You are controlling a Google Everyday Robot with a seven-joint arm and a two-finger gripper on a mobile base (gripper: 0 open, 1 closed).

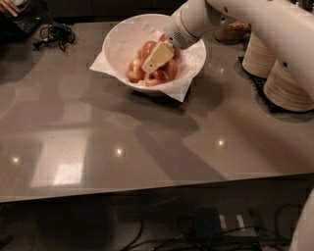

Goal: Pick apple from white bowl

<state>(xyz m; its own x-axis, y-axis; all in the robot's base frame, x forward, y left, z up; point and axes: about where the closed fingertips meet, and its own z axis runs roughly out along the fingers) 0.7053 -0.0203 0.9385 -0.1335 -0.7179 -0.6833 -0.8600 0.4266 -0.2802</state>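
Note:
The white bowl (117,46), lined with a white paper sheet whose corners stick out, stands at the back middle of the grey table. It holds a pile of several red and red-yellow apples. The roundest deep red apple (147,49) lies near the top of the pile. My gripper (157,58), cream-coloured at the end of the white arm, reaches down from the upper right into the bowl. It sits over the pile just right of that apple and hides part of the pile. I cannot see whether it touches an apple.
Two stacks of off-white paper plates (288,83) stand at the right on a black mat. A wicker basket (230,32) is behind the arm. Black cables (54,34) lie at the back left, near a person's hand (9,7). The table's front edge (147,192) runs across below.

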